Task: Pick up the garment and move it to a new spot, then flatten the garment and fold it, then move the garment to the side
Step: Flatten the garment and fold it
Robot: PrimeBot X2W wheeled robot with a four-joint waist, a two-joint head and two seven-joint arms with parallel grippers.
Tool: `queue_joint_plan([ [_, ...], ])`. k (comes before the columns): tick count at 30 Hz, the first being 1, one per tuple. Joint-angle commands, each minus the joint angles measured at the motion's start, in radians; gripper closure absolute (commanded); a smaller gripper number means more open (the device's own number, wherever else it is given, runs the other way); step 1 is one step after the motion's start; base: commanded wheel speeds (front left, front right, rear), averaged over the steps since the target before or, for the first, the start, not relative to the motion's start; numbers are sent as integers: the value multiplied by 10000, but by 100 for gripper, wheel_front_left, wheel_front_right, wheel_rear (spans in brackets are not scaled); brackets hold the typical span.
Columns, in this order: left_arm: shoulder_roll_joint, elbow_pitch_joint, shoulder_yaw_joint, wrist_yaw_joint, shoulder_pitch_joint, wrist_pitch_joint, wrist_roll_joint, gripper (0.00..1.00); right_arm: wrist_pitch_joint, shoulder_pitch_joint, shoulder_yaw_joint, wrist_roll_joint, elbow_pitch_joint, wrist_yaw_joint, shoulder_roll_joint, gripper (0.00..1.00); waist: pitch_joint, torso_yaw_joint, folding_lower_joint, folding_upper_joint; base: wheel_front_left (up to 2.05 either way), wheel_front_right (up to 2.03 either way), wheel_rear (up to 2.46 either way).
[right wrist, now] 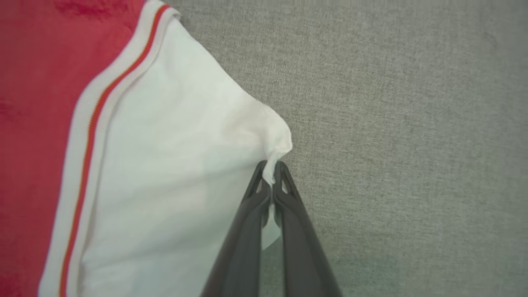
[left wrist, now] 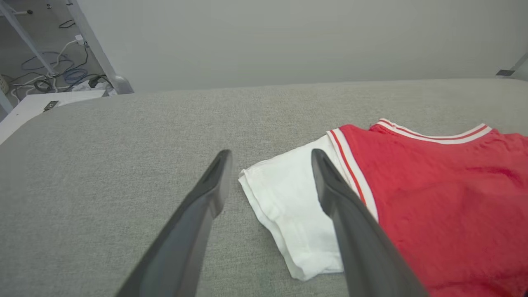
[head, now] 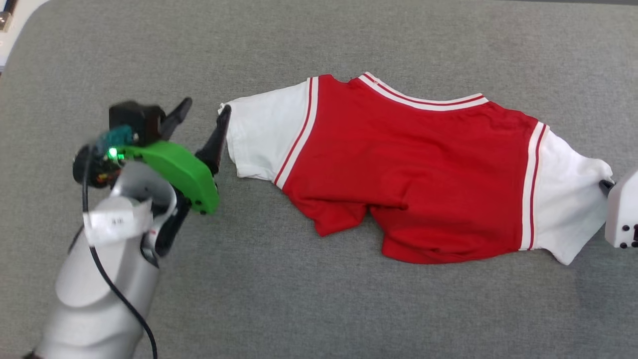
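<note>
While outspread, garment sleeve tip within right hand.

The right tool pinches the garment's white sleeve edge over grey cloth.

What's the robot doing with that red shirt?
It is getting hold of the garment, a red T-shirt lying rumpled on the gray table. Its right gripper is shut on the edge of one white sleeve. Its left gripper is open at the other white sleeve, not yet gripping it.
</note>
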Motion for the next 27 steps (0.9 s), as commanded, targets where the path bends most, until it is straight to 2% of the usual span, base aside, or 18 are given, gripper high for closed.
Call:
queue_joint_plan([
  [1, 260, 91, -209, -65, -635, 633, -381, 0, -73, -191, 72, 65, -138, -7, 47, 100, 258, -289, -1, 0, 0, 0, 0],
  [7, 1682, 634, -1552, -68, -2904, 4223, -1946, 0, -48, -587, 452, 178, -689, -7, 185, 100, 716, -835, -1, 0, 0, 0, 0],
  [10, 2113, 1021, -2088, -69, -3696, 5904, -2786, 0, -52, -765, 658, 222, -916, -7, 264, 100, 937, -1066, -1, 0, 0, 0, 0],
  [13, 2514, 1416, -2484, -69, -4256, 7156, -3206, 0, -79, -926, 878, 243, -1090, -7, 365, 100, 1165, -1282, -1, 0, 0, 0, 0],
  [17, 2838, 1921, -2754, -70, -4644, 7773, -3438, 0, -126, -1077, 1103, 263, -1234, -7, 467, 100, 1409, -1499, -1, 0, 0, 0, 0],
  [27, 2938, 3276, -3059, -31, -4881, 7405, -3259, 0, -241, -1186, 1283, 405, -1357, -7, 524, 100, 1737, -1725, -1, 0, 0, 0, 0],
])
